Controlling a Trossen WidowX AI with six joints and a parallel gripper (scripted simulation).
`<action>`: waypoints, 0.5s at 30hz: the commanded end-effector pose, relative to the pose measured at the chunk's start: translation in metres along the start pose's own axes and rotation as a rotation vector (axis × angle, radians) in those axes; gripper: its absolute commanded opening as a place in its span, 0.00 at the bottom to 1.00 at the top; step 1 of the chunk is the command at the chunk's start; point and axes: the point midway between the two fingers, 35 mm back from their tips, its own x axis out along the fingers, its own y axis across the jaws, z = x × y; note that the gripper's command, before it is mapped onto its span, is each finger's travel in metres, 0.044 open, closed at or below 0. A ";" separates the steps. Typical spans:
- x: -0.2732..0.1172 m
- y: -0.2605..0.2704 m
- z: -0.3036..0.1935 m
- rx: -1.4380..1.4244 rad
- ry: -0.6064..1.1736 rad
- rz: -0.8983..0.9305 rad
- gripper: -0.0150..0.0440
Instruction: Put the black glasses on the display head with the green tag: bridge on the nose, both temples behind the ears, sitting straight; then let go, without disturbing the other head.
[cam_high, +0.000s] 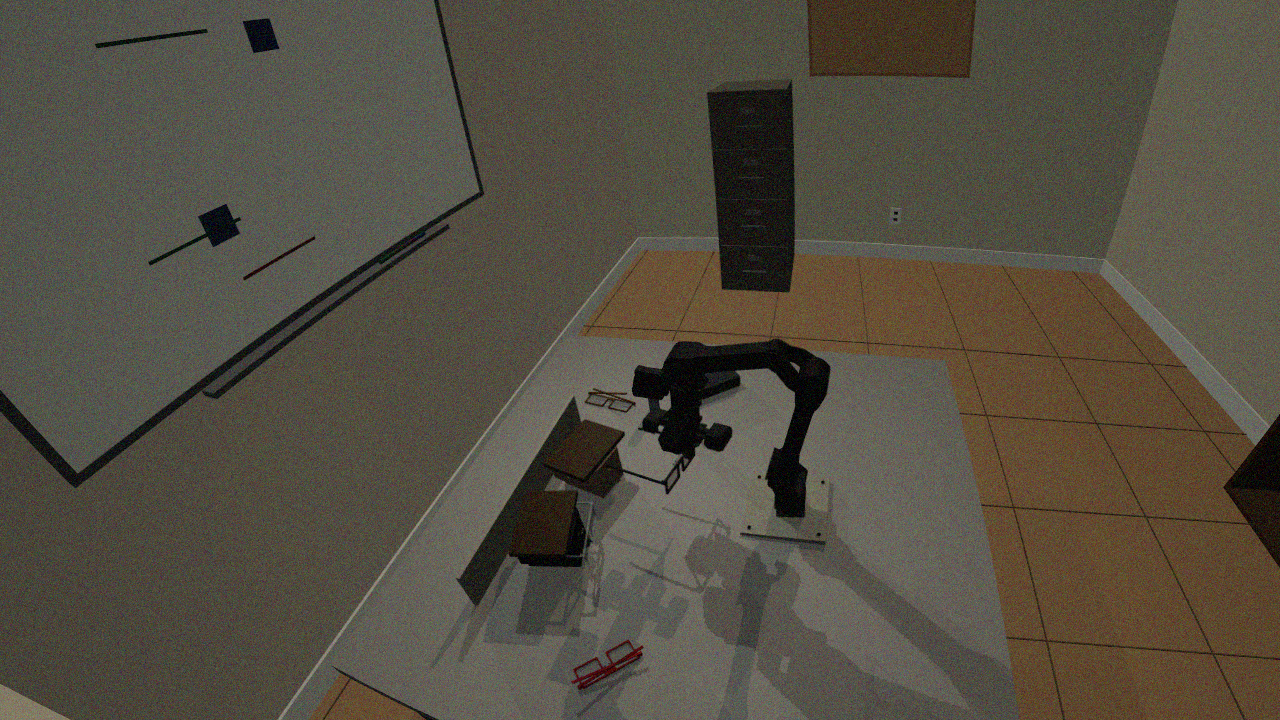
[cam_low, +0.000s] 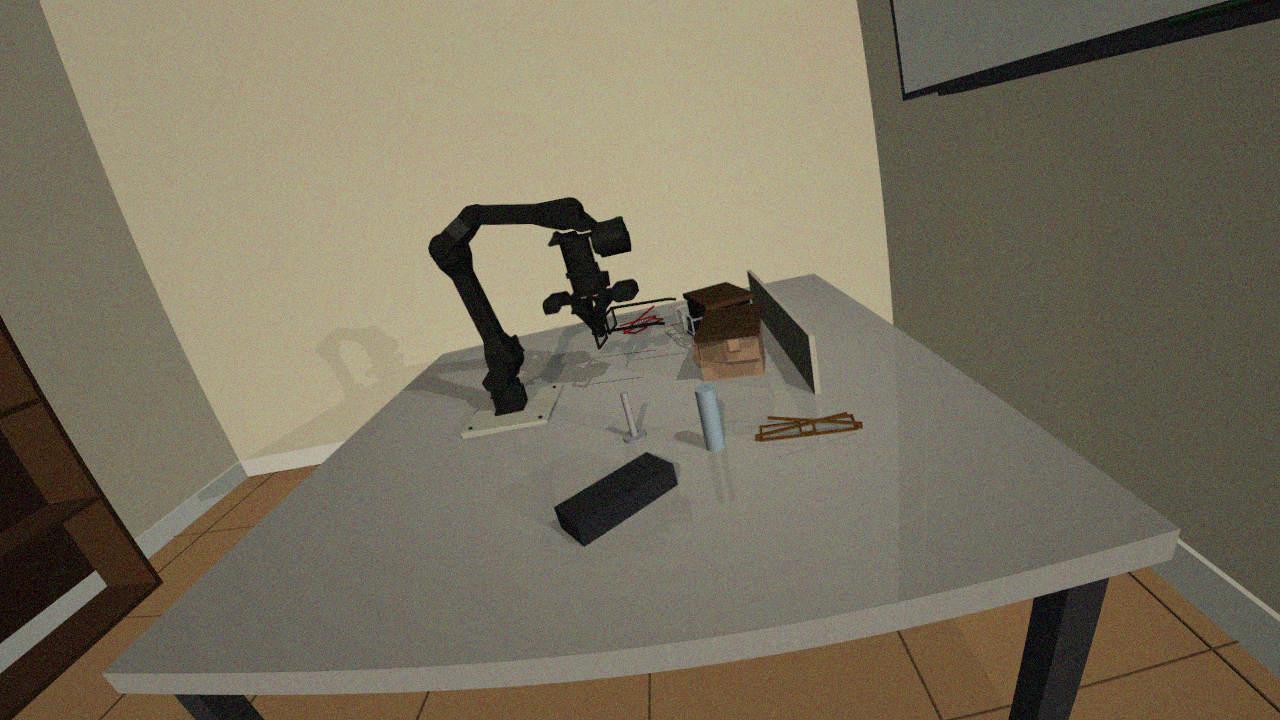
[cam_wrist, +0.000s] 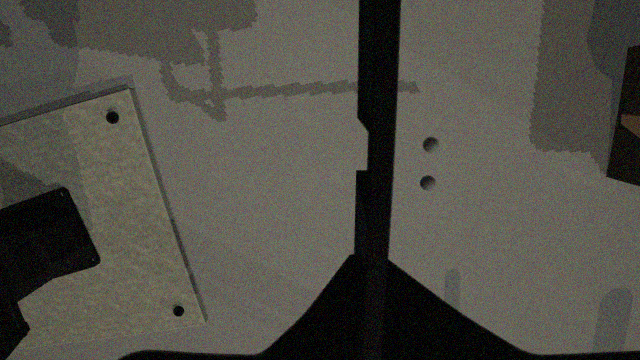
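Two heads stand by the low panel (cam_high: 521, 501) (cam_low: 784, 331), the nearer-to-exterior one (cam_high: 586, 452) (cam_low: 729, 344) bare-faced and the other (cam_high: 546, 528) (cam_low: 717, 295) wearing pale glasses (cam_high: 588, 532) (cam_low: 687, 320). I have my gripper (cam_high: 687, 452) (cam_low: 599, 333) clamped on the black glasses (cam_high: 669, 476) (cam_low: 612, 324), held above the table (cam_high: 895, 447) (cam_low: 850, 501), temples toward the heads. From here, I can't fairly make out a green tag.
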 end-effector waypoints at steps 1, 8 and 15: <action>0.003 -0.002 0.010 0.014 0.036 0.001 0.25; 0.009 -0.002 0.014 0.021 0.068 -0.005 0.25; 0.017 -0.002 0.015 0.021 0.067 -0.007 0.25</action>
